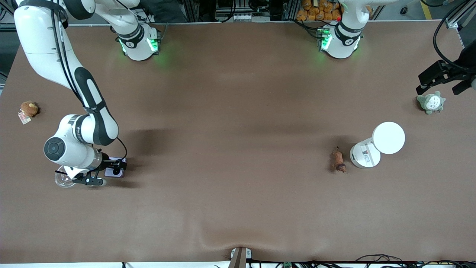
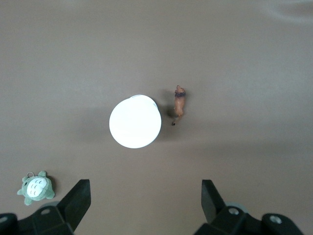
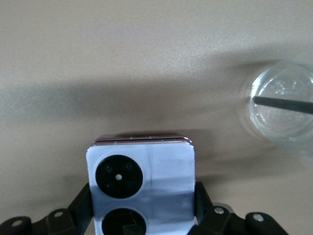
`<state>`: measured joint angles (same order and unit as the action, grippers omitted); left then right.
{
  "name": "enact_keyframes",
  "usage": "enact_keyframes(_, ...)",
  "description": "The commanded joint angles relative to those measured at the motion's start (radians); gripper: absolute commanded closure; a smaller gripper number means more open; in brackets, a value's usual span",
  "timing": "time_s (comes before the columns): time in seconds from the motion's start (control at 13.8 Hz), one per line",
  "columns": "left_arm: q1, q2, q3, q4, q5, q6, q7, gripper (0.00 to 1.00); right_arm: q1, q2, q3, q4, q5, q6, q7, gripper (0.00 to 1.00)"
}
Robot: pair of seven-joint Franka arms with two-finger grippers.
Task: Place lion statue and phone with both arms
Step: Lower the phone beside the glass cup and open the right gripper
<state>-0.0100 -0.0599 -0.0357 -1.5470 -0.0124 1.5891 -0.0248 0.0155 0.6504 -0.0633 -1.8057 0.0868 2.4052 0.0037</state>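
My right gripper (image 3: pixel 142 215) looks clamped on the phone's (image 3: pixel 141 181) slick, stiff sides, left gripper (image 2: pixel 145 205) hangs spread well away from the tiny, rigid-looking lion statue (image 2: pixel 179 104).

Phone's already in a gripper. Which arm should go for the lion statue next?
Left. The left gripper is open and free above the left arm's end of the table, with the lion statue beside the white cylinder in its wrist view. The right gripper is shut on the phone.
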Motion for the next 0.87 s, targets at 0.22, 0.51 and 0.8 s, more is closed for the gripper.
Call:
enact_keyframes(0.22,-0.018,-0.005,0.022,-0.004,-0.001,-0.015,0.025,0.00,-0.008,0.000,0.011,-0.007,0.001,0.011,-0.018,0.00)
enact_keyframes(0.51,-0.016,0.000,0.020,-0.007,0.000,-0.020,0.026,0.00,-0.006,-0.037,0.011,-0.006,0.001,-0.044,-0.018,0.00)
enact_keyframes(0.8,-0.013,0.015,0.016,-0.005,0.000,-0.031,0.028,0.00,-0.006,-0.110,0.013,0.015,0.001,-0.144,-0.016,0.00)
